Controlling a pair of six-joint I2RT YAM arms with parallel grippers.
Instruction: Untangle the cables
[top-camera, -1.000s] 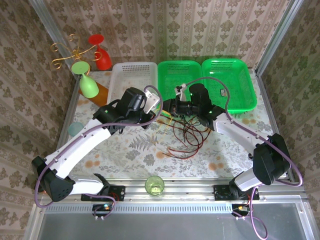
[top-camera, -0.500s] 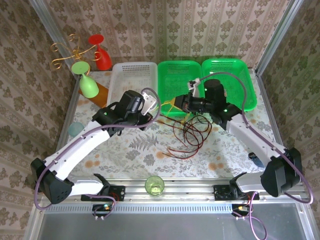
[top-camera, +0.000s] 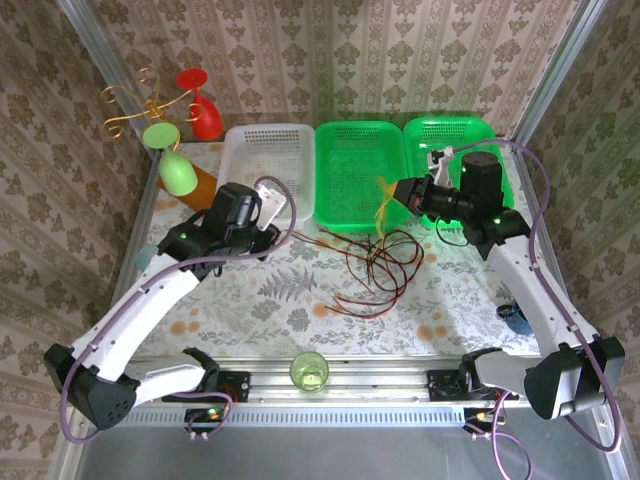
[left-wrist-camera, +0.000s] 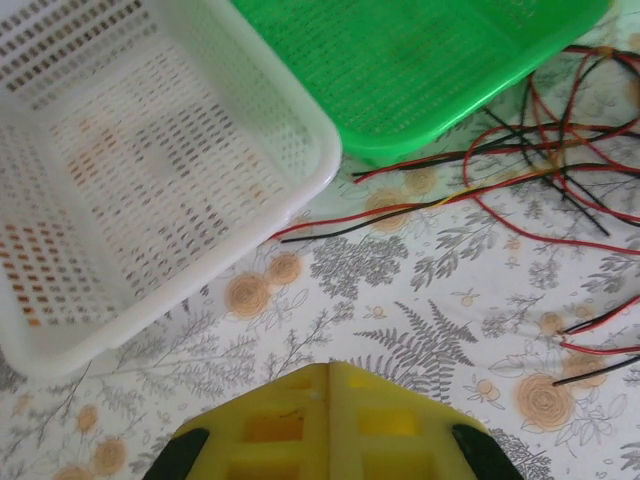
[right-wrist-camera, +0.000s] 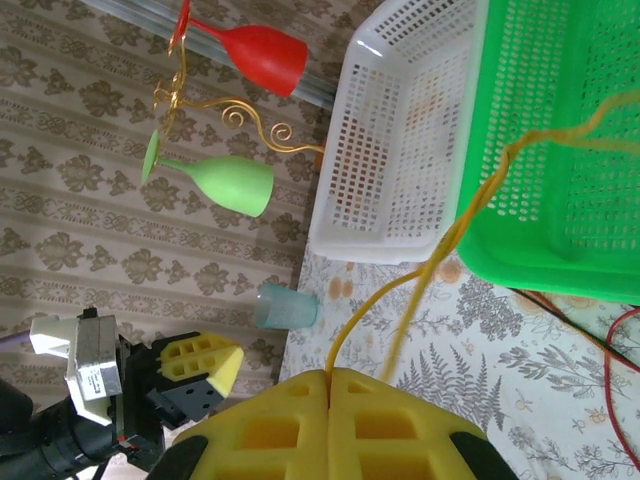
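My left gripper (left-wrist-camera: 328, 366) has its pads pressed together, over the table near the white basket's (top-camera: 262, 155) front-right corner. Cables (top-camera: 385, 262) lie tangled mid-table, just in front of the green basket (top-camera: 350, 160). My right gripper (right-wrist-camera: 328, 372) pinches a yellow cable (right-wrist-camera: 468, 215), held up over that basket's front-right corner.

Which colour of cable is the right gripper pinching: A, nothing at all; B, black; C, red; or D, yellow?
D: in the right wrist view a yellow cable runs straight out of the shut right gripper.
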